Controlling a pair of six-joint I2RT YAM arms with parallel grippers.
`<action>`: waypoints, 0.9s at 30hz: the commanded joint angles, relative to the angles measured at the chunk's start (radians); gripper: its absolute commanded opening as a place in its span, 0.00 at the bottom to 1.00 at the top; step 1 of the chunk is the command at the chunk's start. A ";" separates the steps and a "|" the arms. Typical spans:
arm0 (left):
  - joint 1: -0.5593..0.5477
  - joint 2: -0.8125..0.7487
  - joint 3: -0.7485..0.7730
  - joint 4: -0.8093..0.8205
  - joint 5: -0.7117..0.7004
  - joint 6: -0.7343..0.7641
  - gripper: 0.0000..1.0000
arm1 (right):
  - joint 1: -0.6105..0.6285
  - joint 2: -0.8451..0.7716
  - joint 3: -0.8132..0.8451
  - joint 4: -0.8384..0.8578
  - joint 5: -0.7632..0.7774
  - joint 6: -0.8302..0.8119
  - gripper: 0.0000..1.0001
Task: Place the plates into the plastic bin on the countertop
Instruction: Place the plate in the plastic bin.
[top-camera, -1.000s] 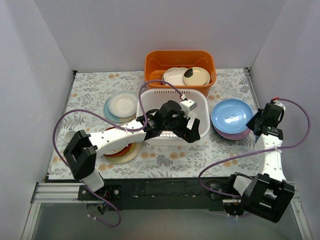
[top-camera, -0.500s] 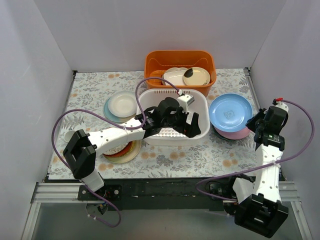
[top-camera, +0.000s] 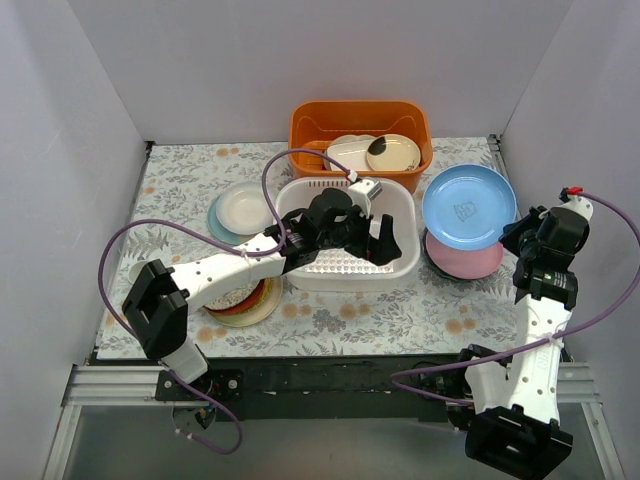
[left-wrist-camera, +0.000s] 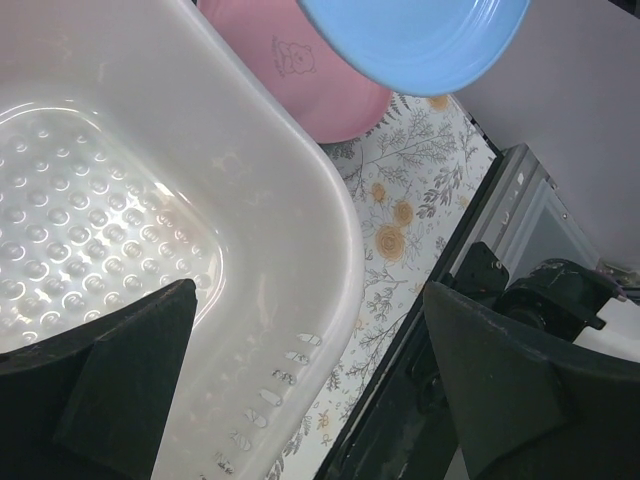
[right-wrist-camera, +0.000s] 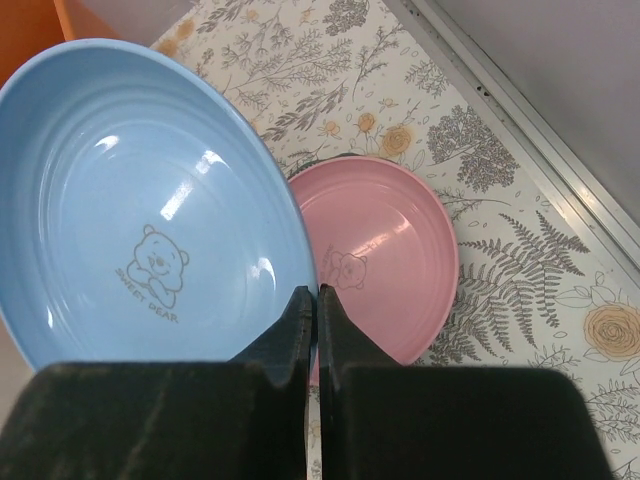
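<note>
The blue plate (right-wrist-camera: 150, 220) is round, glossy and shallow, with faint rings inside and a small bear printed at its middle. The right pincer (right-wrist-camera: 316, 300) is pressed together on its near rim and holds it tilted in the air, above and partly over the pink plate (top-camera: 470, 262). That pink plate has the same shape and the same bear, and it lies flat on a dark-rimmed plate, just right of the bin (top-camera: 408, 262).

The bin is white, smooth plastic with rounded corners, a rolled rim, short slots high in its walls and a dimpled floor. The left pincer (top-camera: 380, 243) hangs over its right half with its fingers spread wide, gripping nothing.

Left of the bin sits a cream plate on a light blue one (top-camera: 243, 210). A red-rimmed and yellow stack (top-camera: 250, 303) lies partly under the left arm. An orange basket (top-camera: 305, 130) stands behind the bin, touching it or nearly so.

The blue plate's left edge is near the bin's right rim. Only a narrow strip of flowered cloth separates bin and pink plate, and the side wall stands close on the right.
</note>
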 joint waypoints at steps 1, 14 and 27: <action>0.005 -0.074 0.026 0.017 -0.011 -0.006 0.98 | 0.000 -0.008 0.038 0.050 -0.031 0.023 0.01; 0.046 -0.079 0.032 -0.023 -0.020 -0.011 0.98 | -0.002 0.018 0.038 0.069 -0.129 0.026 0.01; 0.163 -0.132 -0.010 -0.063 -0.002 -0.017 0.98 | 0.015 0.063 0.047 0.084 -0.259 0.037 0.01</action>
